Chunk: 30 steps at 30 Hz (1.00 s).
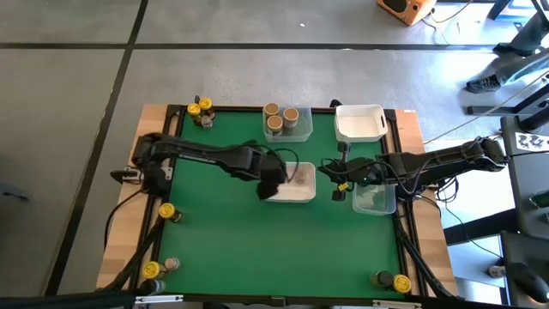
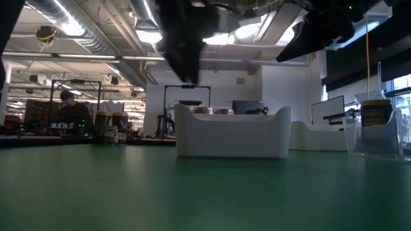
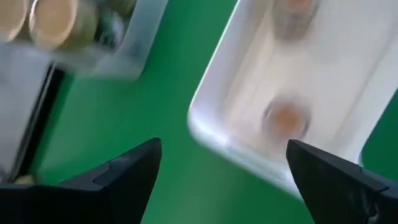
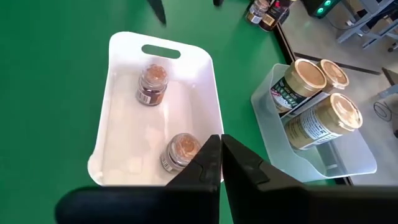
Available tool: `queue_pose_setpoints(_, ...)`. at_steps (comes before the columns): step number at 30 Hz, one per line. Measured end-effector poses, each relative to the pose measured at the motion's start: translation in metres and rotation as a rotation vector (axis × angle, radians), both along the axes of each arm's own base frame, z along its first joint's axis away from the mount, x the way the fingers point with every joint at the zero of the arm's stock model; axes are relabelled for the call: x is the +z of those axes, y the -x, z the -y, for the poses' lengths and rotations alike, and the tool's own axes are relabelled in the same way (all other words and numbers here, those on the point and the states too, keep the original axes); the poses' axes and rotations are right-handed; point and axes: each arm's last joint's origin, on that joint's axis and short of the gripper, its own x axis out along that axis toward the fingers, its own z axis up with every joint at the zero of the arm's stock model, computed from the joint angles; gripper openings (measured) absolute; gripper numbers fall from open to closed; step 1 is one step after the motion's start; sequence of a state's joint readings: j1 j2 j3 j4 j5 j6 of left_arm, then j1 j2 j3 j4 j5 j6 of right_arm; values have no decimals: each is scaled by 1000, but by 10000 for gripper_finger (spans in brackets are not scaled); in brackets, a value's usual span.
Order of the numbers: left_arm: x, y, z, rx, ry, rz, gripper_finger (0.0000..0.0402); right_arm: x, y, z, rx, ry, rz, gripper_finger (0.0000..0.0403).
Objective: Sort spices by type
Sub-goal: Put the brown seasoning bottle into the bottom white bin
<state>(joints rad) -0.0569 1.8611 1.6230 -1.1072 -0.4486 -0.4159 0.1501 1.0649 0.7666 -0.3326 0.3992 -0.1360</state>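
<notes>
A white tray (image 1: 296, 190) sits mid-table with two small brown spice jars in it, one (image 4: 152, 84) toward its handle end and one (image 4: 180, 152) nearer my right wrist camera. My left gripper (image 1: 273, 184) hovers open over the tray's left end (image 3: 205, 127), its fingers wide apart. My right gripper (image 1: 328, 170) hangs shut just right of the tray, above the table (image 4: 221, 158). A clear tray (image 4: 323, 143) at the far edge holds three tan-lidded jars (image 4: 339, 109). Yellow-lidded jars stand at the far-left corner (image 1: 200, 109) and left side (image 1: 166, 210).
An empty white tray (image 1: 360, 123) sits at the far right. A clear tray (image 1: 375, 200) lies under my right arm. More jars stand at the near-left corner (image 1: 153, 270) and near-right corner (image 1: 390, 281). Green mat (image 1: 283, 245) lies open toward the near edge.
</notes>
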Motion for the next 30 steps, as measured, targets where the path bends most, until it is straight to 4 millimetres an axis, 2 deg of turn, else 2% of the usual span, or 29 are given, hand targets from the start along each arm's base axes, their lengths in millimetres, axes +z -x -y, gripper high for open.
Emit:
queue_pose_setpoints(7, 6, 56, 3, 120, -138, -106, 343, 0, 0, 0, 0, 0, -1, 14)
queue_pose_setpoints(14, -7, 102, -26, 312, -140, -115, 343, 0, 0, 0, 0, 0, -1, 14)
queue_pose_setpoints(23, -44, 127, -89, 571, -100, -235, 343, 0, 0, 0, 0, 0, 0, 14)
queue_pose_setpoints(30, -49, 135, -127, 614, -83, -231, 343, 0, 0, 0, 1, 2, -1, 14)
